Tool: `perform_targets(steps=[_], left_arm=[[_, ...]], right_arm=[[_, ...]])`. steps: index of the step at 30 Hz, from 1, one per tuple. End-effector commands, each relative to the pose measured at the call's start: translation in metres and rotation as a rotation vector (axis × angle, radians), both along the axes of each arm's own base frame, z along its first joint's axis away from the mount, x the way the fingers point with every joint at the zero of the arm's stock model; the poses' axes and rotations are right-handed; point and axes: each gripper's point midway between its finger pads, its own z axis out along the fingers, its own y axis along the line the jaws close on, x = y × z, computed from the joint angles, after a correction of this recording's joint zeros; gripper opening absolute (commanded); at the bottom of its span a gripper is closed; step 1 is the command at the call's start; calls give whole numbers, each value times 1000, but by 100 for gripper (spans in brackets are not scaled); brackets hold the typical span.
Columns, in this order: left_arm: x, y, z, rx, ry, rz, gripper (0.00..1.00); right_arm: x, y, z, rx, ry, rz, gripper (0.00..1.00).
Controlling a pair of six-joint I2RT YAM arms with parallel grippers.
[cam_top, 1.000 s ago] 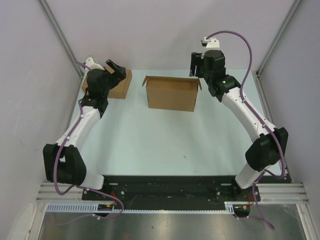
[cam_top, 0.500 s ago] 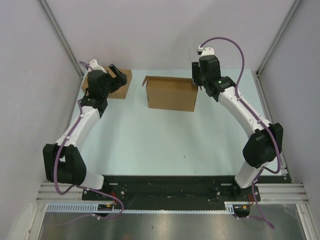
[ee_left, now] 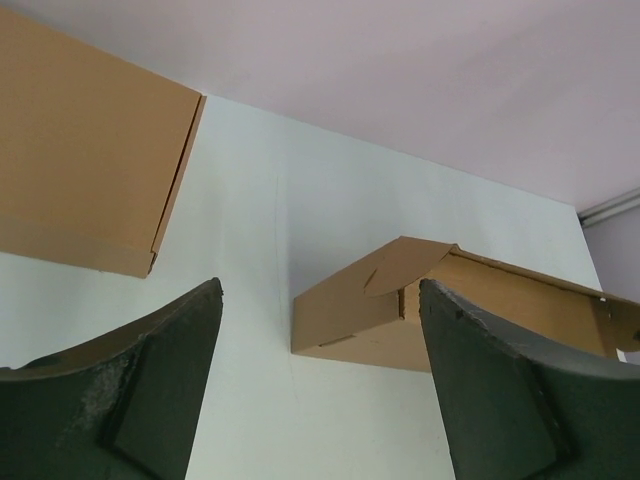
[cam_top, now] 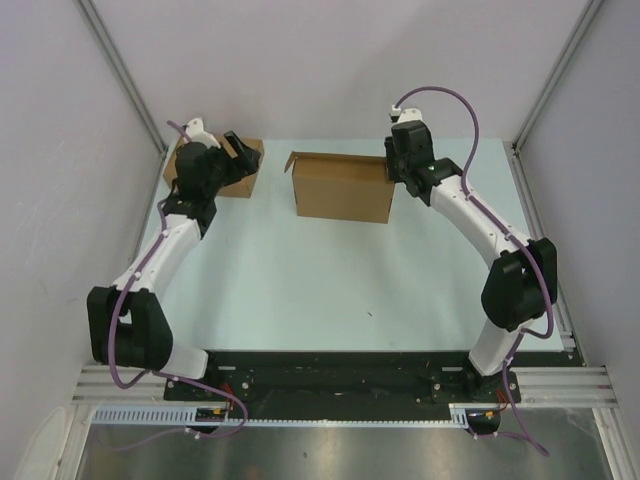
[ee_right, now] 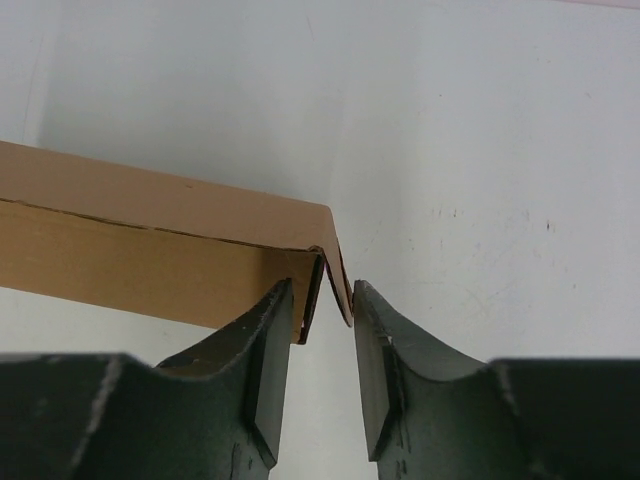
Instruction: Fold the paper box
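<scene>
Left fingers (ee_left: 130, 390) stand wide apart with nothing between them, hovering over the near right corner of the second box (cam_top: 240, 182), which lies flat at the far left of the surface (cam_top: 320, 280). From the left wrist I see a strip of bare surface between that box's right edge and the box (cam_top: 343, 190), so the two are apart.

The box sits far centre, close to the back wall, its long front face toward me. Its left end flap (ee_left: 408, 265) is lifted and juts outward. A broad stretch of surface lies open on its near side.

Right fingers (ee_right: 250, 370) are at the box's far right corner, drawn nearly together with the right end flap (ee_right: 338, 275) standing between the tips. One pad sits against the corner, the other just at the flap's edge; I cannot tell whether they are pinching it. Beyond that corner the surface runs open to the right.
</scene>
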Motion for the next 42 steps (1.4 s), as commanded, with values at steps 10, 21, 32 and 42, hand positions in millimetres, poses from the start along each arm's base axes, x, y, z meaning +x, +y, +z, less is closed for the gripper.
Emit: perform_targets(steps=[10, 21, 32, 42], left_arm=[[9, -34, 11, 61, -127, -236, 80], [14, -56, 6, 73, -149, -381, 78], [20, -81, -7, 260, -187, -465, 81], [40, -90, -26, 335, -160, -477, 55]], right_arm=[[6, -4, -2, 3, -16, -29, 24], [6, -8, -4, -2, -14, -37, 22], [8, -6, -3, 6, -14, -30, 21], [14, -5, -3, 22, -7, -30, 19]])
